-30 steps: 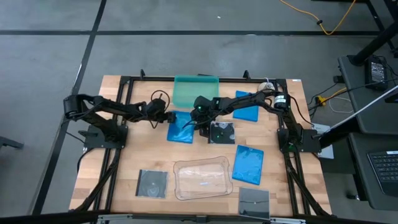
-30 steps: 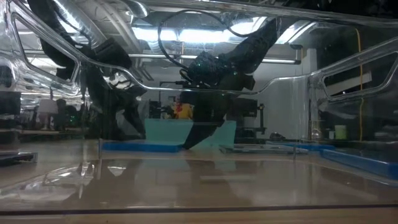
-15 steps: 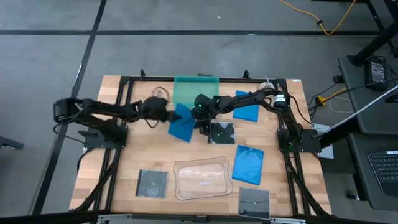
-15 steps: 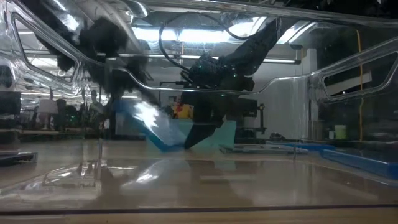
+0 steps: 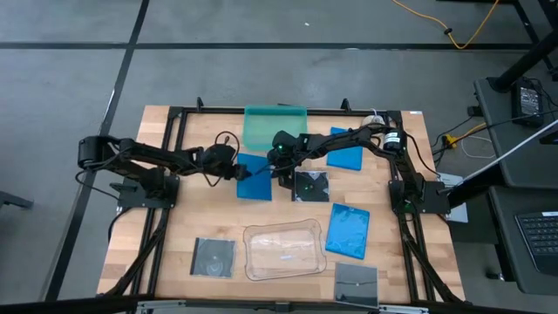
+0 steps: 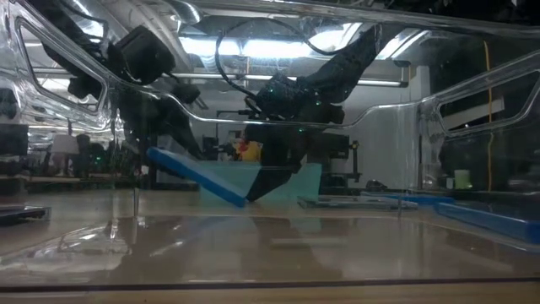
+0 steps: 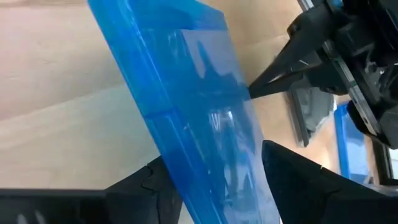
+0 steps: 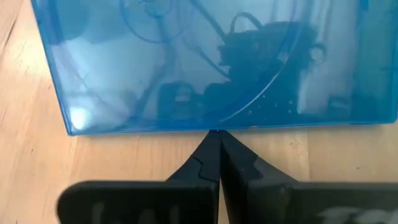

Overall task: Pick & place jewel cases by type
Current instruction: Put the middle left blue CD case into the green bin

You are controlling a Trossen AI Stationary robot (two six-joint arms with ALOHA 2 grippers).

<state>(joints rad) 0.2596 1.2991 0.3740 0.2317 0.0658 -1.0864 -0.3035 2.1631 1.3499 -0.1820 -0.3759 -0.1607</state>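
The left gripper (image 5: 237, 172) now lifts a blue case (image 5: 255, 179) by one edge (tilted); the right gripper (image 5: 277, 177), closed, braces it.

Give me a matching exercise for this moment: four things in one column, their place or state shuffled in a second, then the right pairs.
Things
1. left gripper
2. right gripper
3. teal tray
4. clear tray

States
A. lies between a grey case and a blue case at the near side
B. fingers shut, tips at the tilted blue case's low edge
C. holds the tilted blue case by its raised end
D. sits at the far edge of the table

Pairs: 1-C, 2-B, 3-D, 4-A
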